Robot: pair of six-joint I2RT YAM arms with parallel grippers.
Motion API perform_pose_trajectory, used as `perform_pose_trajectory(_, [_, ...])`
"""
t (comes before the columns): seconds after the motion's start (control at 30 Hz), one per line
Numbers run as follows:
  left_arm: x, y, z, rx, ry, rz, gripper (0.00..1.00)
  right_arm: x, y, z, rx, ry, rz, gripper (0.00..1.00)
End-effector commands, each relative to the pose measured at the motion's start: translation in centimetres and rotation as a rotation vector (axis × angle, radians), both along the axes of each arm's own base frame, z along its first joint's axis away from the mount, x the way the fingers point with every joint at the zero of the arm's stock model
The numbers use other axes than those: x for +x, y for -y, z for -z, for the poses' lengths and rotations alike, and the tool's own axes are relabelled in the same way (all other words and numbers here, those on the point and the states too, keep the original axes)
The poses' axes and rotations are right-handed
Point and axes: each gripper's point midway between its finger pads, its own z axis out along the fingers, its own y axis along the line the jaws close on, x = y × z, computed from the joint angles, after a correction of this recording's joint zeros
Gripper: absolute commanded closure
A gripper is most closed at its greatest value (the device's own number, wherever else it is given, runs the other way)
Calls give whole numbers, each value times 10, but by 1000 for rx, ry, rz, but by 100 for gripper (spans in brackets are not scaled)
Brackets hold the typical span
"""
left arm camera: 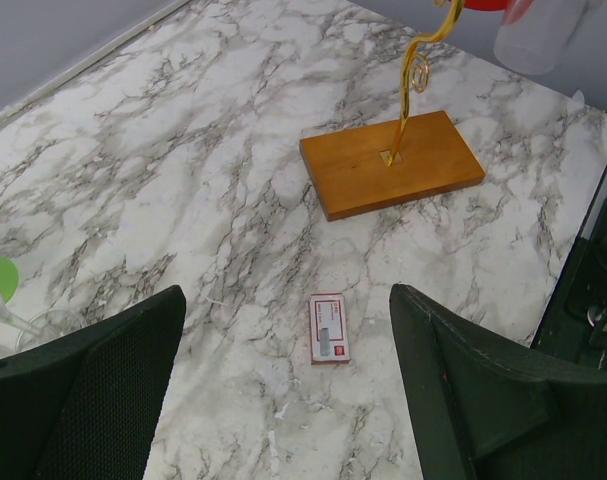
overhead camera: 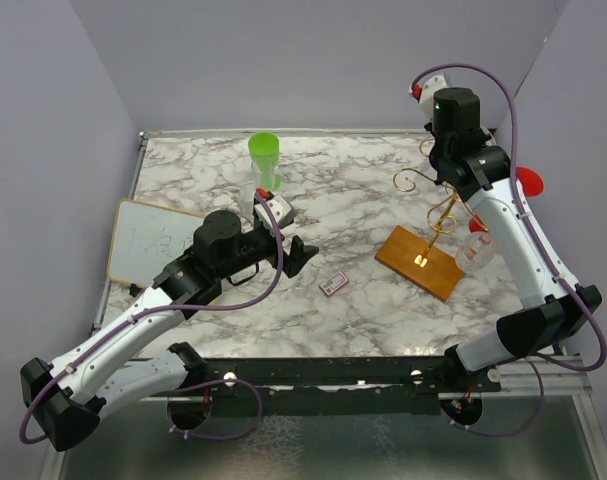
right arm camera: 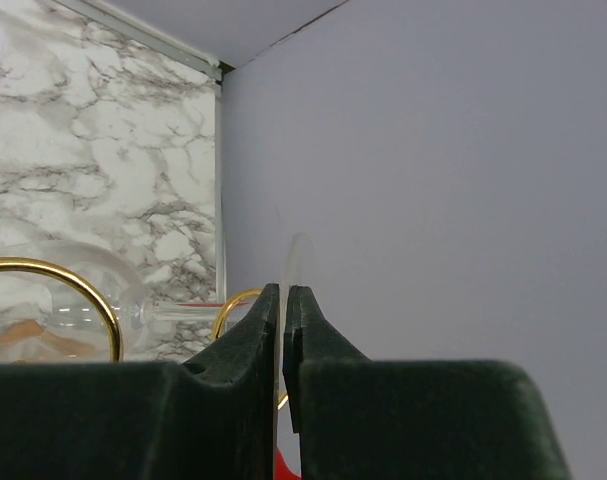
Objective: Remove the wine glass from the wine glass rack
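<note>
The right gripper point(right arm camera: 285, 296) has its jaws pinched on the thin clear foot of the wine glass point(overhead camera: 475, 250), with barely a sliver of space between them. The glass hangs bowl-down among the gold curls of the wine glass rack point(overhead camera: 420, 262), just right of its slim post. Over on the left, the left gripper point(left arm camera: 286, 300) hovers with its jaws spread wide, holding nothing. A small red-and-white packet point(left arm camera: 329, 328) lies on the marble table point(left arm camera: 183, 150) beneath the gap. A green cup point(overhead camera: 264, 150) stands toward the back, and a whiteboard point(overhead camera: 148, 240) lies at the table's left edge.
</note>
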Motion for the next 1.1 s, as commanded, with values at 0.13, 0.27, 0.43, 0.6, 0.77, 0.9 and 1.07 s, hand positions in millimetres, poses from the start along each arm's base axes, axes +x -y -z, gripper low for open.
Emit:
perform_pose_trajectory(0.13, [2, 0, -5, -19, 21, -13, 15, -12, 14, -37, -34, 124, 75, 99])
perform_pose_trajectory(0.27, [2, 0, -4, -18, 20, -11, 15, -17, 18, -42, -47, 142, 87, 99])
perform_pose_trajectory(0.43, [2, 0, -4, -19, 19, -11, 15, -21, 21, -46, -55, 154, 89, 99])
perform_pose_trajectory(0.6, [2, 1, -3, -20, 15, -9, 15, -26, 22, -46, -51, 161, 82, 99])
perform_pose_trajectory(0.77, [2, 2, -3, -21, 13, -8, 15, -33, 23, -48, -39, 174, 69, 99])
perform_pose_trajectory(0.9, [2, 1, -2, -22, 13, -9, 15, -36, 25, -45, -46, 174, 65, 99])
perform_pose_trajectory(1.07, [1, 2, -3, -26, 11, -6, 15, -31, 25, -38, -62, 160, 86, 99])
